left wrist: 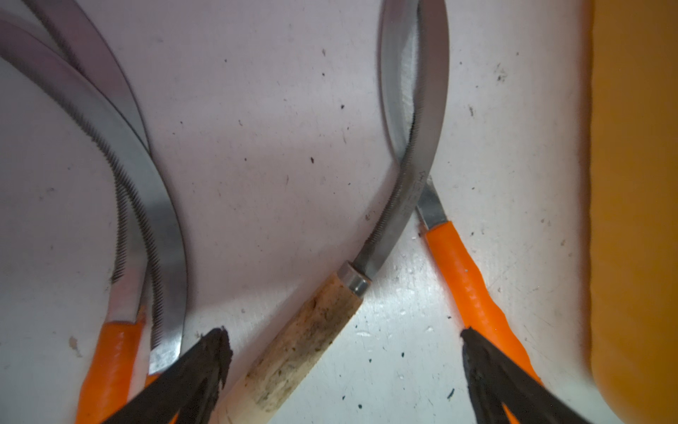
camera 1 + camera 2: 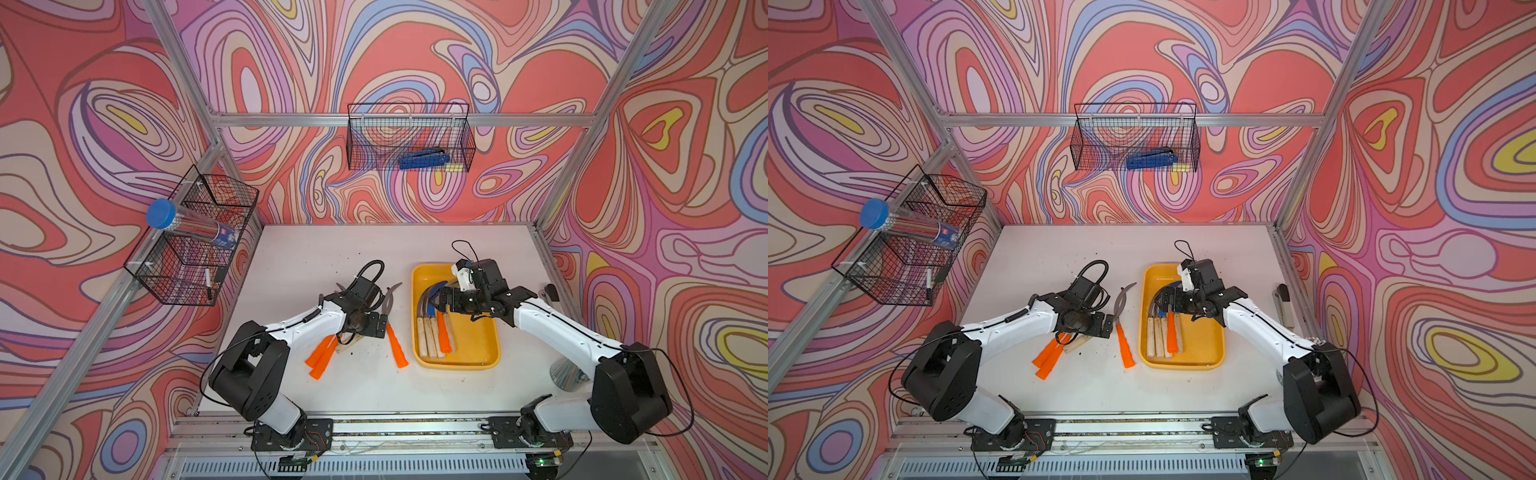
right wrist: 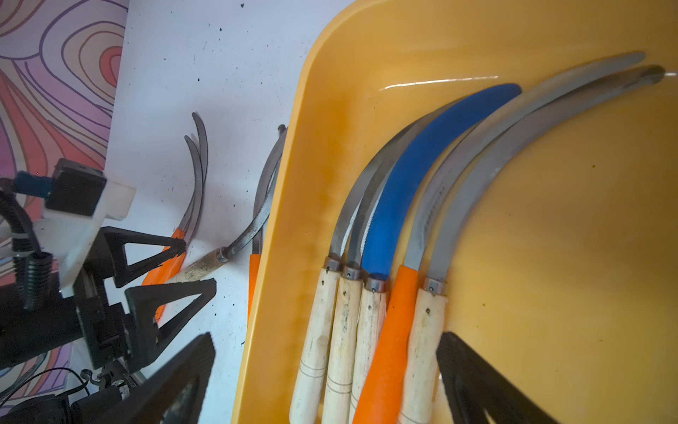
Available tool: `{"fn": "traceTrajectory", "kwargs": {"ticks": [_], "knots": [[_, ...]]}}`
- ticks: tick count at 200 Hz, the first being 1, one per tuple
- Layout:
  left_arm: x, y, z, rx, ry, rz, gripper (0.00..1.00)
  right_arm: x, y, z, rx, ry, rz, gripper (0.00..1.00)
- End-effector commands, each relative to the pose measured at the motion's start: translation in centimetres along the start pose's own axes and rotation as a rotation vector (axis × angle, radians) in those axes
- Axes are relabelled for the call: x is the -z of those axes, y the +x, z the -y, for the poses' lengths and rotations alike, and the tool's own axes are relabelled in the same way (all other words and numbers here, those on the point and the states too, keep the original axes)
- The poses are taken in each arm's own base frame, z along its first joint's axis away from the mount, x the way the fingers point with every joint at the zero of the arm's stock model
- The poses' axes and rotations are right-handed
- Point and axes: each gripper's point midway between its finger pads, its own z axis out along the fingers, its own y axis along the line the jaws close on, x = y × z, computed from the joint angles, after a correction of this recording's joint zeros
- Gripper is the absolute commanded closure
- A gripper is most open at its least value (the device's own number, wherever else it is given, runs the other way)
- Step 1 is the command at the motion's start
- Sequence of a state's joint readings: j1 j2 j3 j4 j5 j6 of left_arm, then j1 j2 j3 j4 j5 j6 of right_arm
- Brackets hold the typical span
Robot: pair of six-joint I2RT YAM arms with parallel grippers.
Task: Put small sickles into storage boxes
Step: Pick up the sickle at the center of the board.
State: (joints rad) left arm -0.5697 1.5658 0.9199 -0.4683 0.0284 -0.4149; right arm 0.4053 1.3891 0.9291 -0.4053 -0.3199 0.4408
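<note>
**Small sickles** [image 3: 455, 169]: nine are counted. Five are laid side by side in the yellow tray [image 3: 550, 257], handles toward the front edge of the surface [image 2: 316, 257]. Four of these are wooden-handled and one is orange-handled, and one of the wooden-handled carries a blue blade [image 3: 422, 176]. The tray is placed right of the middle, its long sides parallel to the right edge.

Four more sickles are seen on the surface left of the tray, near the middle:
- an orange-handled pair [image 2: 322, 357];
- a wood-handled sickle [image 1: 304, 337];
- a lone orange-handled sickle [image 2: 395, 345] just beside the tray's left rim, its blade crossed by that of the wood-handled sickle.

Two black wire baskets [image 2: 409, 137] are hung on the frame, off the surface.

**Grippers:** the left gripper [image 1: 343, 339] is spread wide, its jaws set either side of the wooden handle, with nothing gripped. The right gripper [image 3: 321, 347] is likewise spread wide above the handles in the tray, and is empty.

**Hidden or cut off:** in both top views the pair's blades and most of the wood-handled sickle are covered by the left arm. The tray's blades are partly covered by the right gripper. Handle ends are cut off in the wrist views.
</note>
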Motion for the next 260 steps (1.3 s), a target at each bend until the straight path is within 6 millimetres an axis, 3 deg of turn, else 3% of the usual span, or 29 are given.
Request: {"fn": "traceTrajectory", "kwargs": {"ticks": [1,67,156,191,221,260], "knots": [[-1.0,0.4,-0.7,-0.01,-0.017,-0.016,0.0,0.5,-0.3,-0.6,0.0,-0.027,0.024,0.02],[-2.2,2.6,0.2,0.011,0.045,-0.119,0.0,0.6,-0.3,-0.6,-0.001,-0.026,0.034,0.02],[-1.1,7.4,3.2,-0.012,0.073,-0.194,0.15,0.3,-0.6,-0.7,-0.008,-0.031,0.04,0.02],[-0.8,9.3,1.7,0.014,0.017,-0.214,0.27,0.4,-0.7,-0.7,-0.008,-0.03,0.041,0.02],[-0.6,11.0,0.8,0.036,-0.007,-0.233,0.43,0.4,-0.7,-0.7,-0.007,-0.028,0.042,0.02],[-0.8,13.7,0.0,0.043,-0.059,-0.273,0.44,0.4,-0.9,-0.8,-0.008,-0.03,0.043,0.02]]}}
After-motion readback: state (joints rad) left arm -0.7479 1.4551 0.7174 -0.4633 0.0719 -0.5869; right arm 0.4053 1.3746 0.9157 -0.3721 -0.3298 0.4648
